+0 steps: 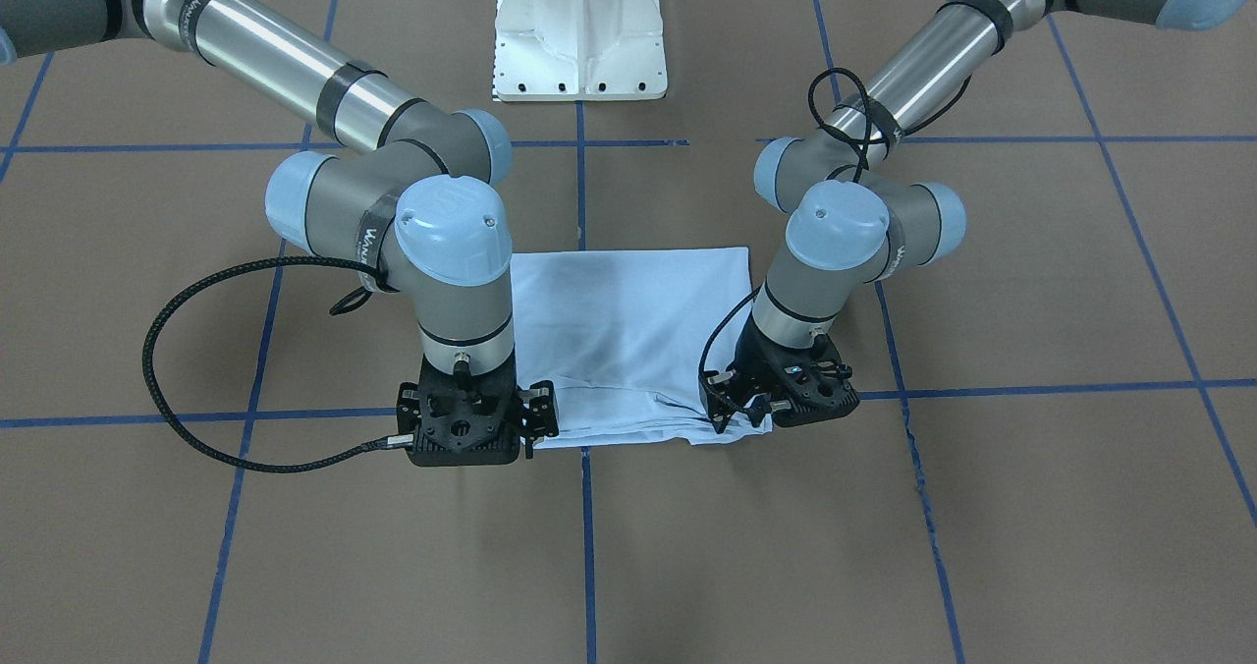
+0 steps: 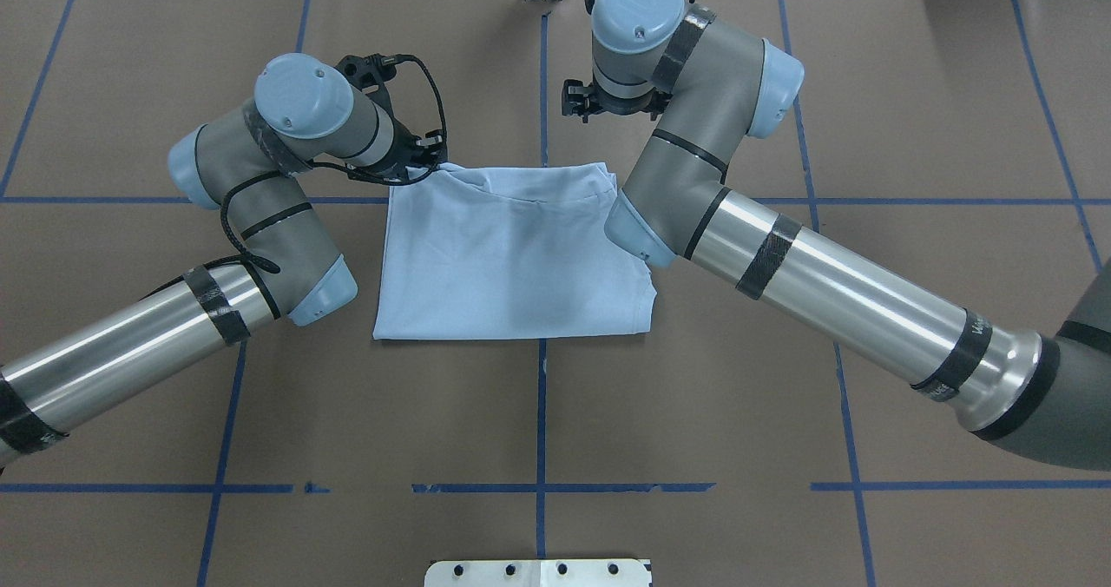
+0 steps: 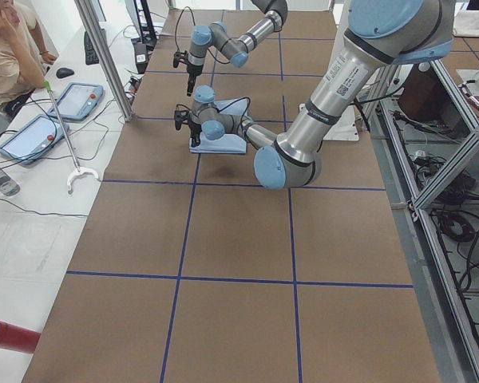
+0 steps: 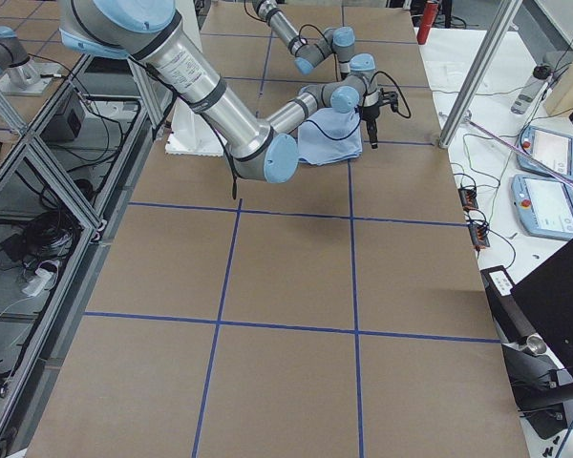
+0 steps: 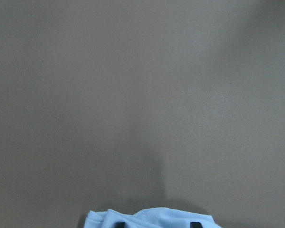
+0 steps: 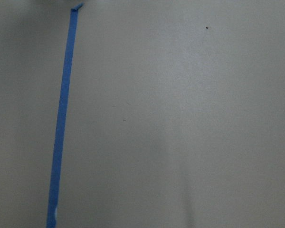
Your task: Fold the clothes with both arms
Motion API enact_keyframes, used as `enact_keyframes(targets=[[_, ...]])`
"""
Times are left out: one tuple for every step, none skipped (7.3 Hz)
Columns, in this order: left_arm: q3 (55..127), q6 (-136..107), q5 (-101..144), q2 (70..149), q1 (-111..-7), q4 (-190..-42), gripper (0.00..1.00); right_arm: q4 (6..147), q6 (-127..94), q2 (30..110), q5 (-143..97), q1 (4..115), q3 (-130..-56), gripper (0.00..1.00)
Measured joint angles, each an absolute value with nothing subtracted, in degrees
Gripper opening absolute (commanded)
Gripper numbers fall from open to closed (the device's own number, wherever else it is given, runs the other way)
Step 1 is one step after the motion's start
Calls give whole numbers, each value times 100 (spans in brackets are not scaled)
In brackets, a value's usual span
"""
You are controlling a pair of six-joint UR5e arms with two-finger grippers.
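Observation:
The light blue T-shirt [image 1: 628,330] lies folded into a rough rectangle in the middle of the brown table, its print hidden. It also shows in the overhead view [image 2: 512,257]. My left gripper [image 1: 732,411] is closing on the shirt's far corner, also seen from above [image 2: 430,157]. In the left wrist view, bunched blue cloth [image 5: 152,218] sits between two dark fingertips [image 5: 118,224], a little above the table. My right gripper [image 1: 540,411] is open and empty, raised beside the other far corner, also in the overhead view [image 2: 577,101]. The right wrist view shows only bare table.
The white pedestal base [image 1: 579,35] stands at the robot's side of the table. Blue tape lines [image 6: 61,128] cross the brown surface. A side table with tablets [image 3: 80,100], a seated person [image 3: 8,48] and metal frame posts [image 3: 104,56] lie beyond the far edge.

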State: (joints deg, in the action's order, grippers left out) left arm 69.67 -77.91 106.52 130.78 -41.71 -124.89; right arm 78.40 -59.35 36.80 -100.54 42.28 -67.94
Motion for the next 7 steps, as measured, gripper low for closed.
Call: enact_keyframes(targets=[[6964, -7785, 10652, 13078, -4169, -12487, 0, 7840, -5933, 3680, -10053, 4228, -6794, 100], [6965, -7770, 10652, 13074, -4167, -12480, 0, 7840, -5934, 3677, -10051, 4228, -6794, 100], [6969, -7753, 10650, 13060, -4173, -12470, 0, 7840, -5938, 3675, -10052, 4227, -6794, 100], [6968, -7725, 10642, 13043, -4191, -12462, 0, 7840, -5940, 3674, -10054, 4227, -6794, 100], [6962, -7693, 10627, 13033, -4229, -12450, 0, 7840, -5941, 3674, -10053, 4228, -6794, 100], [6934, -7673, 10611, 13029, -4283, -12442, 0, 7840, -5941, 3675, -10049, 4228, -6794, 100], [6872, -7660, 10554, 13026, -4331, -12443, 5, 7840, -5941, 3679, -10048, 4225, -6794, 100]])
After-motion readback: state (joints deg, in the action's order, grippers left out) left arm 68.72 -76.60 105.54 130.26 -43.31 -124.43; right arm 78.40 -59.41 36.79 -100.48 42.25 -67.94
